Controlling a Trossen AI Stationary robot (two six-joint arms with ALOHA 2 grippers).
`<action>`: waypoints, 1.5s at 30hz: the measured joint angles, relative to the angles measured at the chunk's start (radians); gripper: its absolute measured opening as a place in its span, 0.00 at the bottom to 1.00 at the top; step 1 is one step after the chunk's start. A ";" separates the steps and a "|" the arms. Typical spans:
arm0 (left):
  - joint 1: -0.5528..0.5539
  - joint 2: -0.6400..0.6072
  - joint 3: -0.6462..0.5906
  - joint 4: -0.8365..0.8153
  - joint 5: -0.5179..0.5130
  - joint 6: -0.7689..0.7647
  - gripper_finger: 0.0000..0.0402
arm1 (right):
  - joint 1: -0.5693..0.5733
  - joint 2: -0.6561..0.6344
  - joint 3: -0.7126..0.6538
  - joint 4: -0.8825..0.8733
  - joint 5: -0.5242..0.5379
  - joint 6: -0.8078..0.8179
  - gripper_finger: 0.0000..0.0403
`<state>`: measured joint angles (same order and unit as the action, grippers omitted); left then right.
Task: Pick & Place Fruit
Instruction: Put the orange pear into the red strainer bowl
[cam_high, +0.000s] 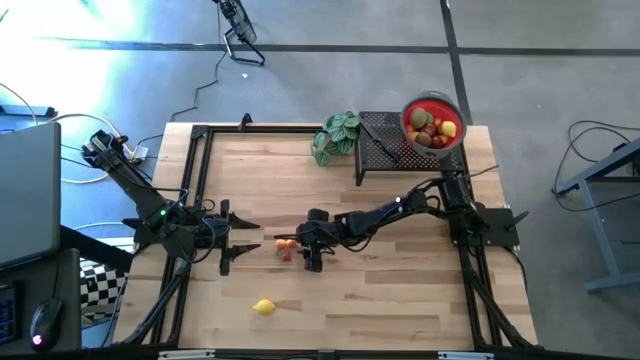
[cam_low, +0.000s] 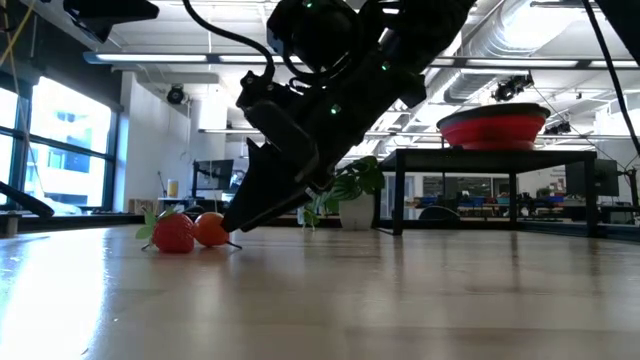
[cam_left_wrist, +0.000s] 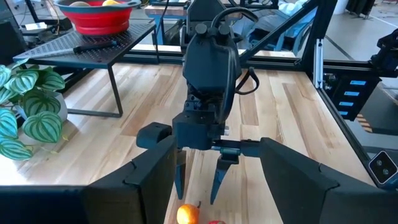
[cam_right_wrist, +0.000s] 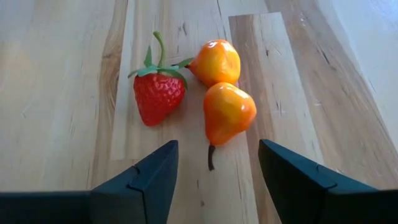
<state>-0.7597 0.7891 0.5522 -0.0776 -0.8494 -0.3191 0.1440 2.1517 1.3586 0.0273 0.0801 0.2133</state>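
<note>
- At the centre of the pale wooden plank surface (cam_high: 380, 290), the right gripper (cam_high: 312, 262) is lowered close to the boards, its two dark fingers (cam_right_wrist: 149, 180) parted wide and holding nothing.
- Just ahead of those fingers lie three small toy fruits: a red plastic strawberry with a green leafy cap (cam_right_wrist: 158, 94), an orange-yellow pear-shaped fruit with a dark stem (cam_right_wrist: 227, 113), and a second rounded orange fruit (cam_right_wrist: 216, 61) beyond it.
- Both orange fruits touch each other; the strawberry lies just beside them, its green cap reaching the farther one.
- From the low view, the strawberry and one orange fruit rest on the boards with the gripper's fingertip beside them; contact cannot be confirmed.
- Near the front edge, a small yellow lemon-shaped fruit (cam_high: 264, 307) lies alone, well apart from the others.
- At the back right corner, a red collapsible bowl (cam_high: 409, 122) stands on a black perforated metal stand (cam_high: 380, 150) and contains several fruits in red, yellow, green and brown (cam_high: 432, 130).
- Beside the stand sits a green striped-leaf plant (cam_high: 336, 136).
- At the left side, the left gripper (cam_high: 243, 245) waits with its fingers apart, empty, pointing toward the fruit cluster.
</note>
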 joint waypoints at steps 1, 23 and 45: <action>0.000 0.000 0.000 0.000 0.000 0.000 0.55 | 0.000 0.000 0.000 0.000 0.000 0.000 0.53; 0.000 0.000 0.000 -0.008 0.006 -0.001 0.55 | 0.000 0.069 0.002 0.064 0.020 -0.005 0.53; 0.000 0.000 0.000 -0.022 0.006 -0.001 0.55 | -0.001 0.070 0.001 0.018 0.034 -0.003 0.27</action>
<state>-0.7597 0.7891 0.5522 -0.0998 -0.8429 -0.3199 0.1429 2.2219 1.3599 0.0456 0.1146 0.2104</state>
